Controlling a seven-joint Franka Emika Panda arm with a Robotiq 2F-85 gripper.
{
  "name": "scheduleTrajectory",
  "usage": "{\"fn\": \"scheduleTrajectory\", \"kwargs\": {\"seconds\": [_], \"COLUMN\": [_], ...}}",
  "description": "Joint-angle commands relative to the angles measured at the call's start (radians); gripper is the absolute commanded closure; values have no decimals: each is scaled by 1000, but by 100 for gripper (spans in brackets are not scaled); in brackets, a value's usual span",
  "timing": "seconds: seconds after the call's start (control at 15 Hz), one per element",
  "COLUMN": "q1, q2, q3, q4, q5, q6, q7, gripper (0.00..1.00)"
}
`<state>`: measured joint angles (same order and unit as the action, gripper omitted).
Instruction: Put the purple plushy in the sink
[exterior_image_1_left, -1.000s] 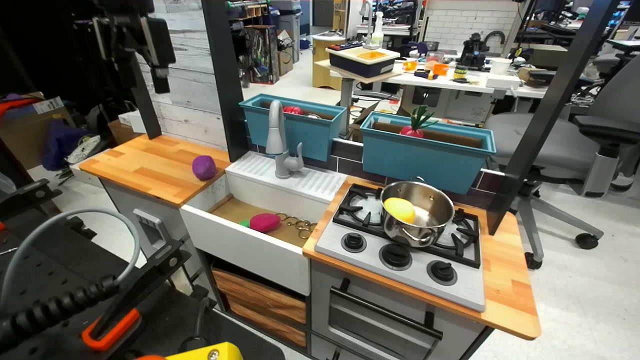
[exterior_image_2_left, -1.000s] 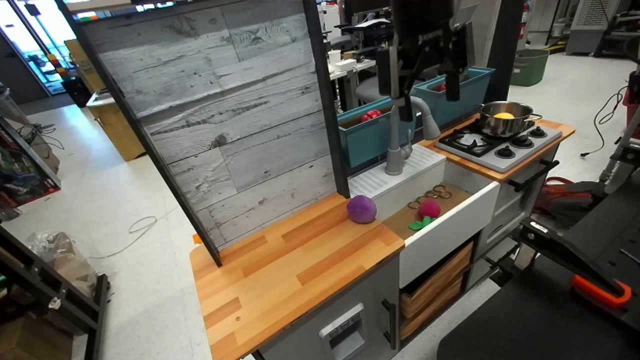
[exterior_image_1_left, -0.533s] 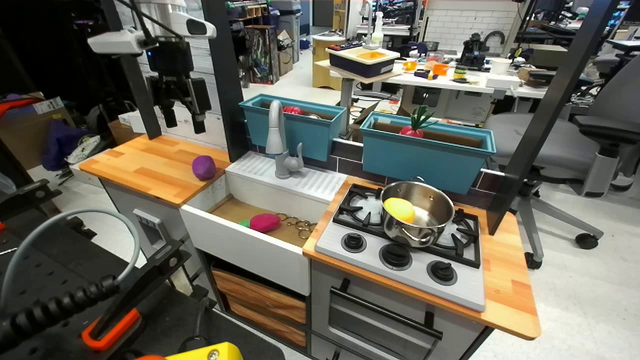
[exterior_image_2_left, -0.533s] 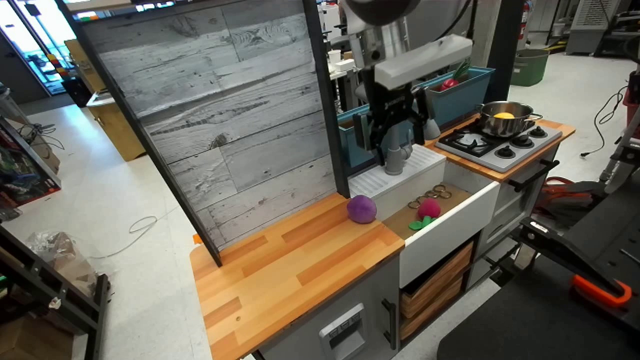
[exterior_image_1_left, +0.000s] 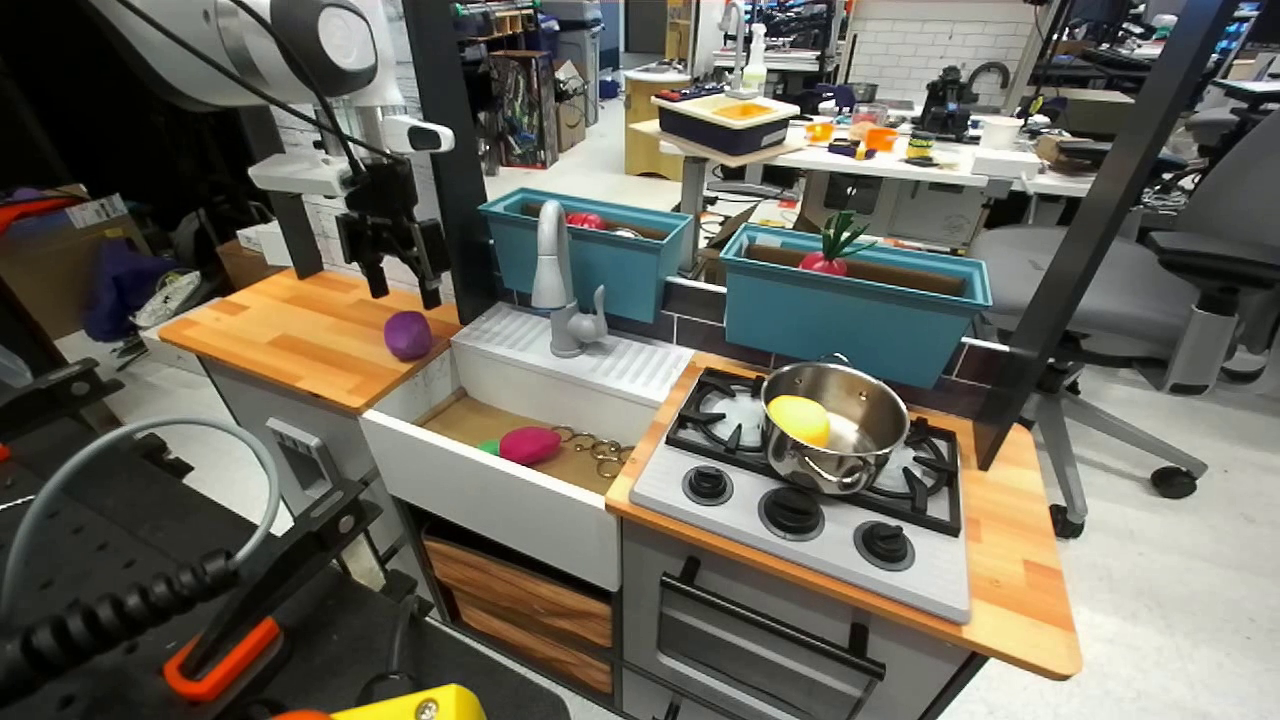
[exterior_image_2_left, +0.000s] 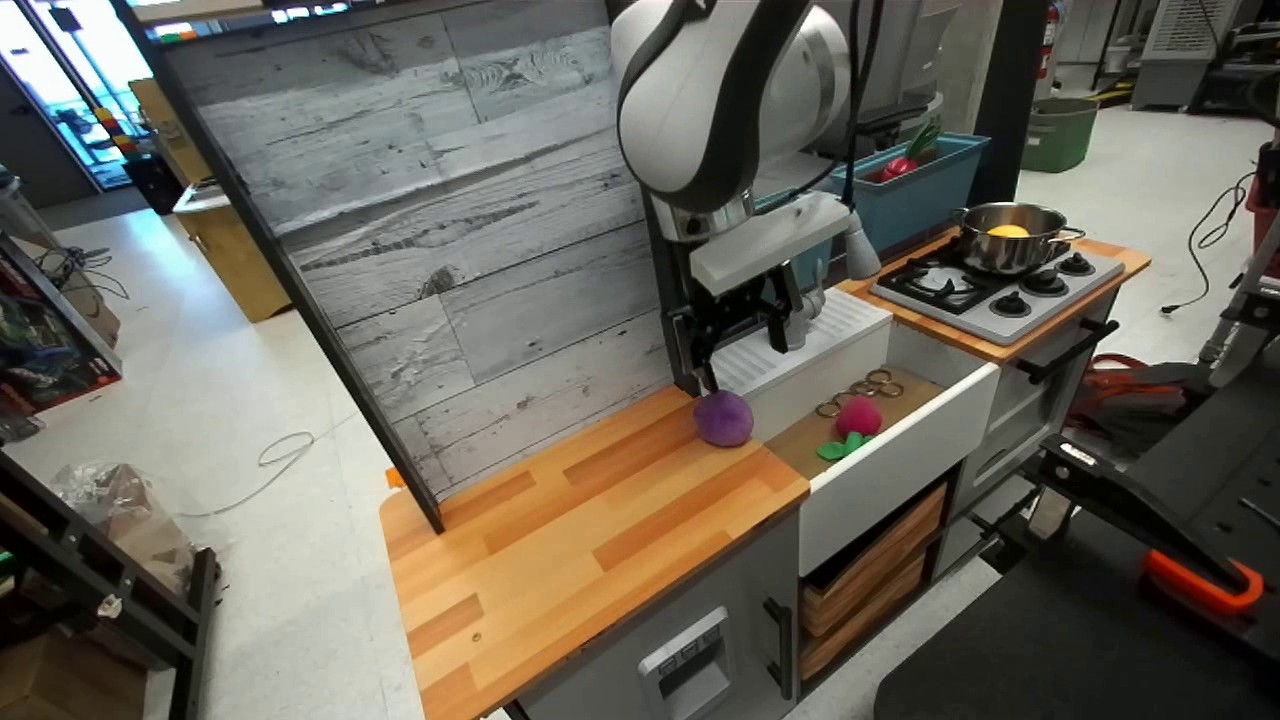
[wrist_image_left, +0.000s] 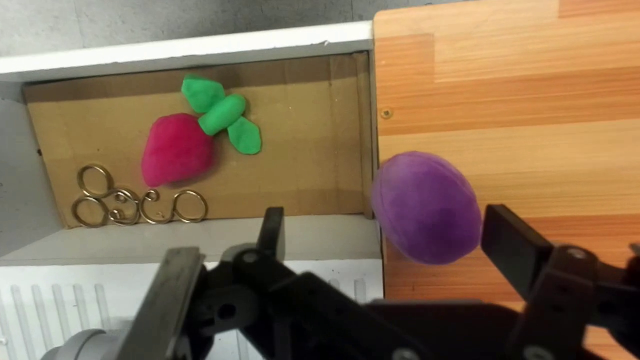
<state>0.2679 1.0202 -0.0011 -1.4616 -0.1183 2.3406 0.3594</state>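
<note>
Filling much of an exterior view, a grey plank panel (exterior_image_2_left: 420, 200) stands along the back side of the wooden desk (exterior_image_2_left: 590, 550). My white arm (exterior_image_2_left: 740, 120) hangs above this desk. Directly beside the desk I see the sink (exterior_image_1_left: 490, 500), with its white front wall and brown bottom, and on the opposite side of the sink follows the stove (exterior_image_1_left: 840, 545). Behind these, two teal bins (exterior_image_1_left: 850, 320) are in a row. A steel pot (exterior_image_1_left: 870, 420) stands on the stove, and a grey faucet (exterior_image_1_left: 553, 280) rises behind the sink's basin.

My jaws are spread wide apart, and they have hold of nothing. Inside the sink lies a pink toy (wrist_image_left: 177, 150) with green leaves (wrist_image_left: 202, 93). The purple plushy (wrist_image_left: 425, 207) rests on the desk, at the edge which meets the sink, below my jaws. In the wrist view it appears between their two sides, near to the one on the right; whether this side touches it, I cannot tell. A yellow ball-like thing (exterior_image_1_left: 798, 420) is in the pot, visible in both exterior views. Some thin, curled metal rings (wrist_image_left: 116, 215) lie on the sink's bottom, just beside the pink toy.
</note>
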Motion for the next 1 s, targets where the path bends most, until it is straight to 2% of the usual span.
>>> {"fn": "scheduleTrajectory", "kwargs": {"seconds": [0.0,0.27,0.53,0.6,0.67,0.73,0.93], "q1": [19,16,3,3,2,0,-11], "q2": [114,185,220,229,236,243,258], "q3": [-10,9,13,13,15,23,40], "q4": [149,239,273,280,287,294,310], "q5": [0,10,19,20,22,29,53], "q6": [3,15,-18,-25,-23,-24,-38], "q7": [-35,-80,-100,-100,-103,-106,-109], "gripper": [0,0,0,25,26,32,58]}}
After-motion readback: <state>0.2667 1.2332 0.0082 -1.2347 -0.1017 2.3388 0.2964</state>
